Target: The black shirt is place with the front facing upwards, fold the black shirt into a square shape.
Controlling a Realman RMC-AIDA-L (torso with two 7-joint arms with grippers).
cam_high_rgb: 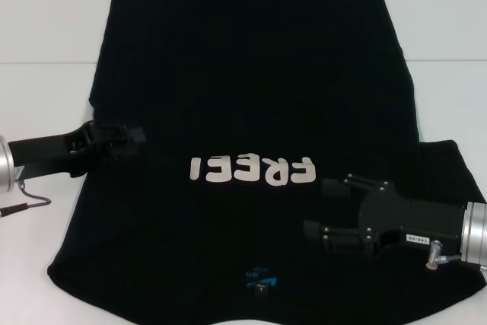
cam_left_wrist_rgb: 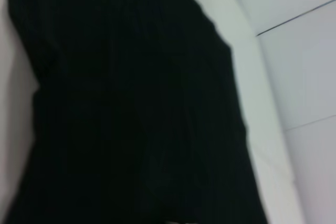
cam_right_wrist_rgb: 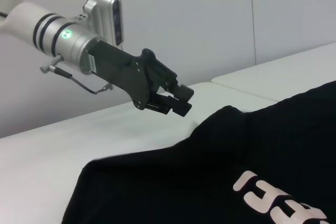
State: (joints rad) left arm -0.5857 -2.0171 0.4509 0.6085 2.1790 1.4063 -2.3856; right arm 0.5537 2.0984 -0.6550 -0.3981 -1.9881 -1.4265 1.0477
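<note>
**A:** Where does your black shirt lie right now?

**B:** It is spread flat on the white worktop and fills the middle of the head view. The collar and its small blue label sit at the lower edge, the hem at the top, so the long axis runs up and down the frame. The pale letters cross the chest, facing up. The left sleeve is already folded in, as far as you can judge.

**A:** Which hand is nearer the cloth?

**B:** Both are at it, one on each side. Your left hand is at the left edge of the shirt, mid-frame, about level with the letters, and the shirt lies to the right of it. In the right wrist view you see that hand hovering just over the cloth edge near a raised peak in the fabric, its fingers close together with nothing between them.

**A:** And the right?

**B:** Your right hand lies over the lower right of the shirt, below the letters, pointing in toward the centre. Its fingers stand apart, a wide gap, and hold nothing. Whether it rests on the cloth you cannot tell.
</note>
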